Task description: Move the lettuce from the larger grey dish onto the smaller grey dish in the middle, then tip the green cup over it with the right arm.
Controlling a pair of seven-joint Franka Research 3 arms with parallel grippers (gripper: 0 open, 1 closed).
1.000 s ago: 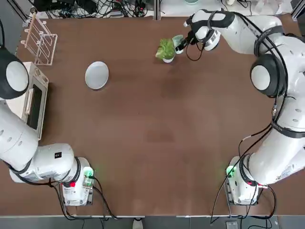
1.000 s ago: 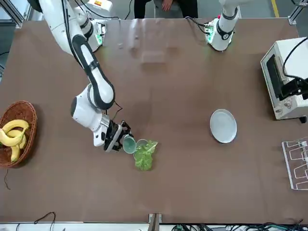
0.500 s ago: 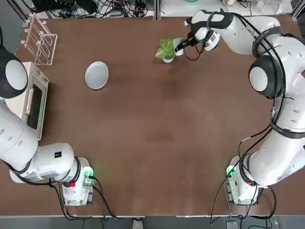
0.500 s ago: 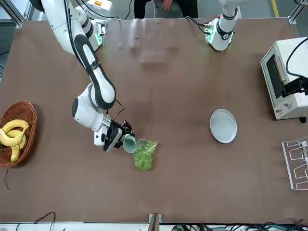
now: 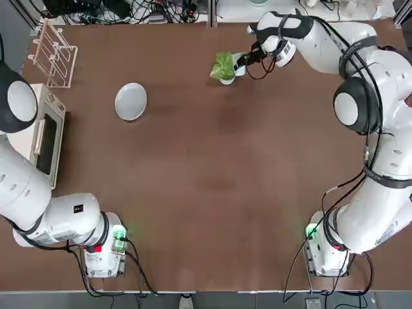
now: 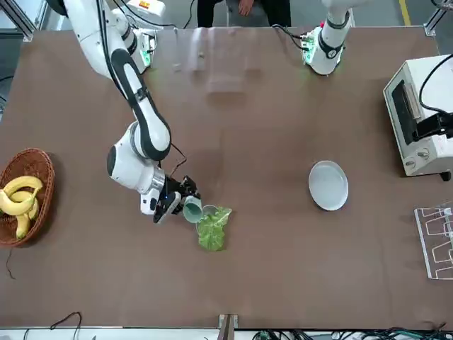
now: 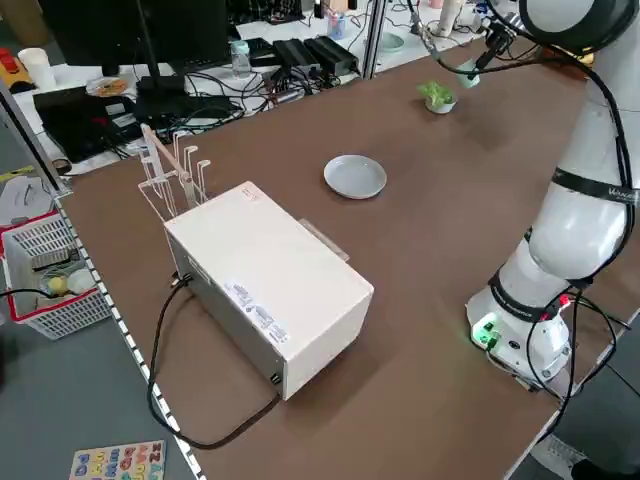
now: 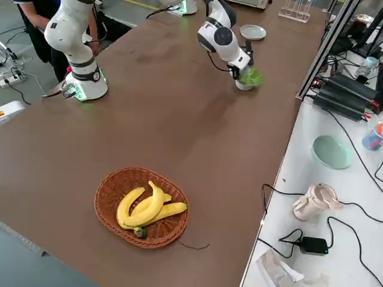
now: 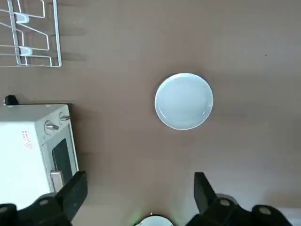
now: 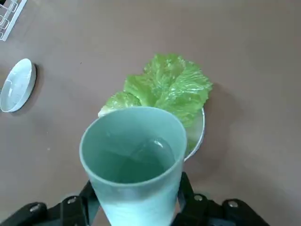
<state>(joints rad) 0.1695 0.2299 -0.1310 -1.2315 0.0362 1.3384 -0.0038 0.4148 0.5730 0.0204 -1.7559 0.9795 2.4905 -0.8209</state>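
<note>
Brown counter carrying few items, with cabling and shelving along its far edge. One bunch of lettuce lies in the smaller grey dish, near the far edge of the counter; the larger grey dish stands bare, well apart from it. The transfer step thus appears complete, and the tipping step is judged to be in hand.

Right claw: closed on the green cup, which is held tilted just beside the lettuce, its mouth turned toward the leaves. In the right wrist view the cup's rim overlaps the near edge of the bowl; whether anything is in the cup cannot be told. The next move calls for a further roll of the wrist so that the mouth dips over the bowl, without the rim knocking the light bowl aside.

Left claw: fingers spread wide, holding nothing, parked high above the plate.

Count: one lettuce bunch, one bowl, one plate, one cup, two arms. Also one white toaster oven, one wire rack and one basket of bananas, well clear of the work.
</note>
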